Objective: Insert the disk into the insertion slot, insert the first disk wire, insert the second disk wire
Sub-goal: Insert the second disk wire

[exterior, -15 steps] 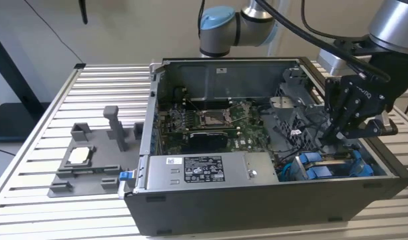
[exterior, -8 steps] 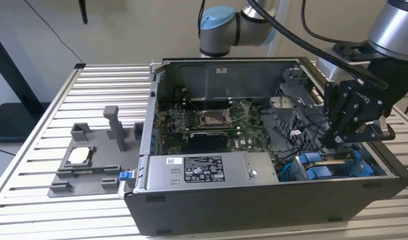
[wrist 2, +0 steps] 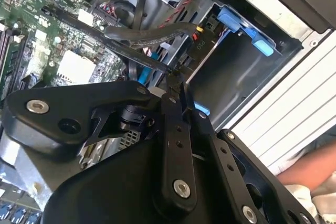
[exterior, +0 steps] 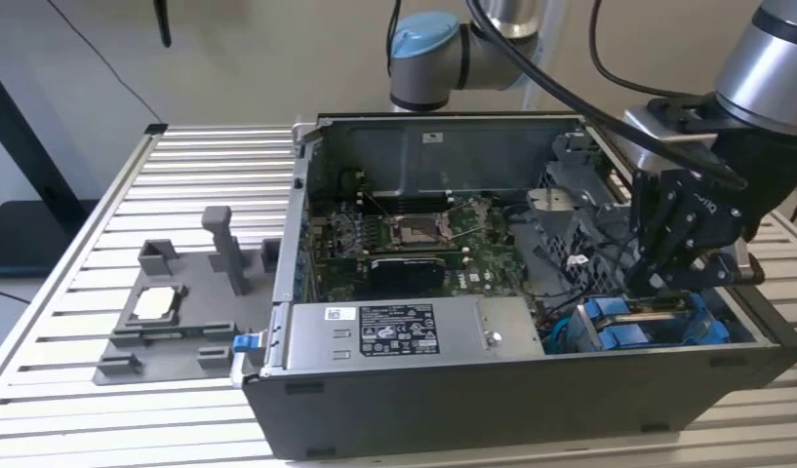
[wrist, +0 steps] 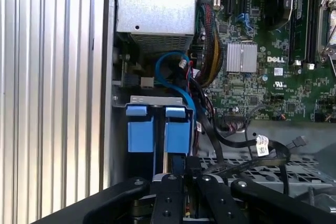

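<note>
An open computer case (exterior: 502, 409) lies on the slatted table. The insertion slot (exterior: 609, 314) is at its corner on the exterior view's right, a dark bay with blue tabs (wrist: 142, 129); its dark wall (wrist 2: 236, 66) shows in the second wrist view. Whether the disk sits inside it I cannot tell. My gripper (exterior: 665, 285) hangs just above the blue tabs. Its fingers meet (wrist 2: 176, 77) and are shut on the end of a thin black wire (wrist 2: 152, 62). A black connector (wrist: 192, 163) sits at the fingertips of my gripper (wrist: 185, 176), close to the blue tabs.
The green motherboard (exterior: 412, 244) fills the case's middle, with a silver box (exterior: 372, 331) in front of it. Loose black wires (wrist: 247, 148) and a blue cable (wrist: 173, 72) lie beside the bay. A grey fixture (exterior: 177, 312) stands on the table (exterior: 59, 370). Part of a person (wrist 2: 310, 174) shows beyond the case.
</note>
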